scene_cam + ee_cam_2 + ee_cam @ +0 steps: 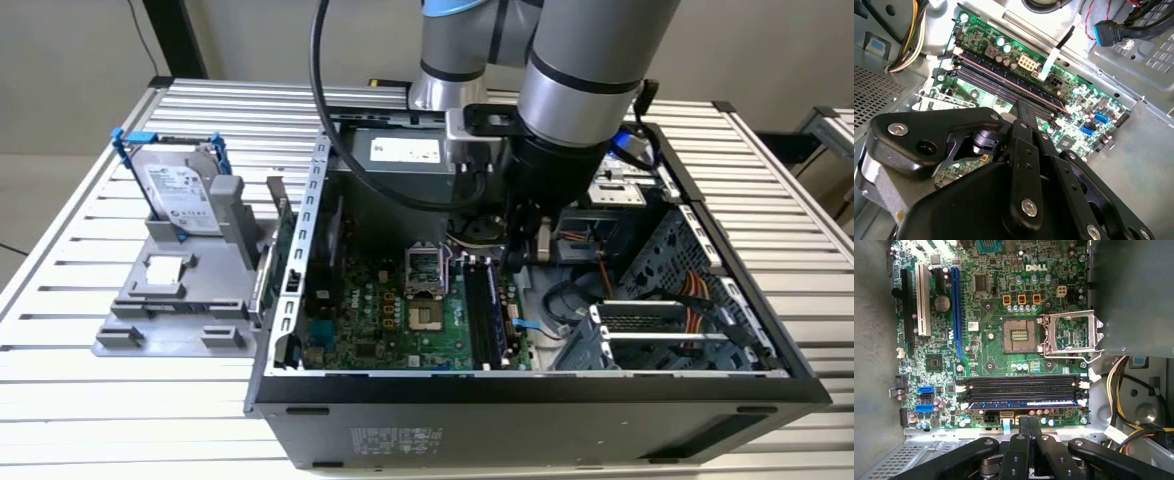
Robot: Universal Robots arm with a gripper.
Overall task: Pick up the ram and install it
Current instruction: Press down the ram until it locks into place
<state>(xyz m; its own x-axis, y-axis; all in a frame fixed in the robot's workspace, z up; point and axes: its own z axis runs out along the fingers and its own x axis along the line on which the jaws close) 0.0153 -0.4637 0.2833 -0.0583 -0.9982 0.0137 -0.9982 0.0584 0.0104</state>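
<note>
The hand (1029, 419) hangs low inside an open computer case (534, 385), its two black fingers (1024, 427) pressed together with nothing between them. In the exterior view the thick grey arm (581, 70) covers most of the hand, so its tips are hard to make out there. In both wrist views the hand's own black linkage blocks the near part of the picture.

The ram (1024, 403) sits lengthwise in the memory slot nearest the fingertips, just beside them but not touching as far as I can tell. It is a long thin stick with a bluish face. Whether its end latches are fully closed is too small to tell. The neighbouring slots (1021, 385) look dark and bare. In the exterior view the ram (483, 300) stands on edge along the board (387, 320), partly hidden by the arm.

The processor socket (1019, 335) lies open, its metal cover (1071, 335) tipped to one side. Yellow and black cables (1119, 390) run off the picture's edge.

Outside the case, toward the exterior view's left, a hard drive (180, 190) in a blue frame stands upright in a grey holder (174, 300) on the ribbed metal surface (80, 400).
</note>
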